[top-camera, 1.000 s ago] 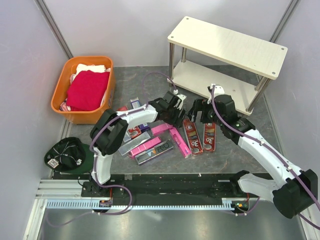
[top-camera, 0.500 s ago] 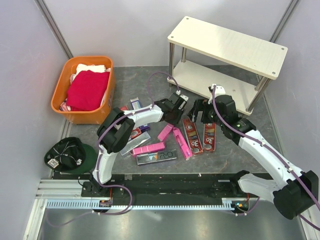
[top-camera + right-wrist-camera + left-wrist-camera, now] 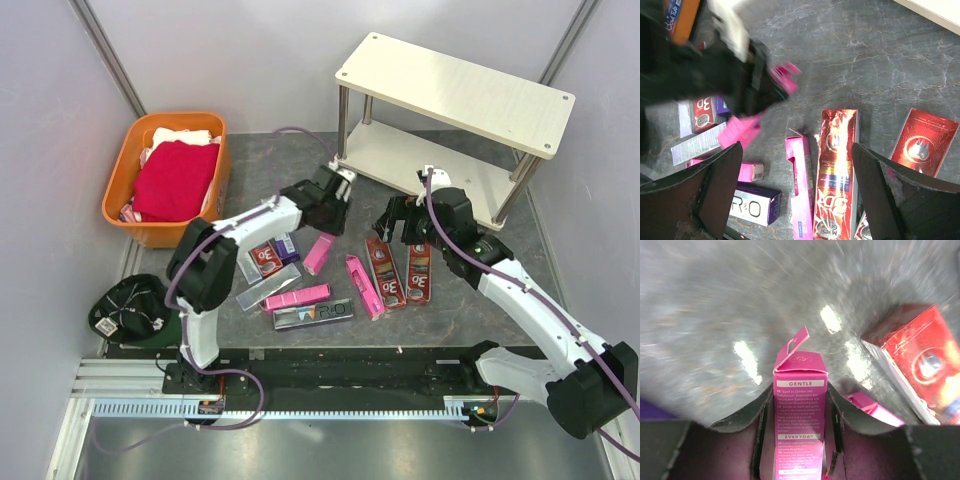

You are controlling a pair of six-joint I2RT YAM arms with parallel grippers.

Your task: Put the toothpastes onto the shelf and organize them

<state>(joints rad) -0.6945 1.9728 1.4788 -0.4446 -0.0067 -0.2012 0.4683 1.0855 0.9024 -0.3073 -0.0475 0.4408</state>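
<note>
My left gripper (image 3: 333,196) is shut on a bright pink toothpaste carton (image 3: 799,371), which it holds lengthwise off the floor; the carton's open flap end (image 3: 784,76) sticks out past the fingers. The other toothpastes lie on the grey floor: three dark red ones (image 3: 384,270) (image 3: 419,272), pink ones (image 3: 362,285) (image 3: 318,254) (image 3: 298,297), a silver and purple one (image 3: 313,314) and a silver-grey one (image 3: 268,274). My right gripper (image 3: 405,222) (image 3: 796,146) hangs open above the dark red carton (image 3: 836,175). The cream two-tier shelf (image 3: 455,92) stands at the back right with nothing on either board.
An orange basket (image 3: 118,190) holding a red folded cloth (image 3: 175,180) sits at the back left. A dark green cap (image 3: 130,306) lies near the left arm's base. Grey walls close in both sides, and the shelf's metal legs (image 3: 343,120) stand close behind the grippers.
My left gripper has shut on the pink carton and lifted it back and to the left, away from the pile. Some cartons in the pile shifted. The right arm has not moved.
</note>
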